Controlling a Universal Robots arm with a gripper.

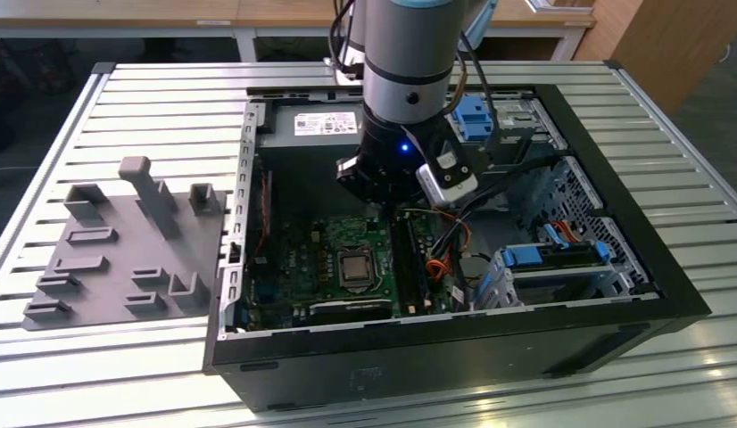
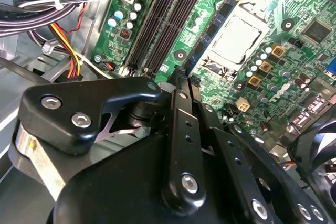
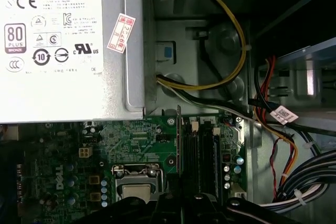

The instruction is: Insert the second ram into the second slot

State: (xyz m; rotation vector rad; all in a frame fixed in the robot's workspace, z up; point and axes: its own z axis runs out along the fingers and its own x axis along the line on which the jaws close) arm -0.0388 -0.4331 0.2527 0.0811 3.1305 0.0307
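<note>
Open computer case on slatted table; arm reaching down into it.

Gripper low inside case, directly over the end of the memory slots nearest the power supply.

In both wrist views, gripper with jaws drawn close together. Clamped on the second ram, seen edge-on in the first wrist view as a thin upright strip rising from between the jaws.

Second ram lined up lengthwise with the memory slots, along their edge on the side toward the CPU socket. Not visibly seated in any slot; height above the memory slots not readable.

Memory slots in the second wrist view: dark parallel channels just past the fingertips. Cannot tell whether any slot is already filled.

CPU socket just beside the memory slots, on the motherboard.

Cable bundle, red, yellow and black, on the far side of the memory slots from the CPU socket.

Power supply beyond the end of the memory slots, near.

Grey fixture plate outside the case, well apart from the memory slots.
</note>
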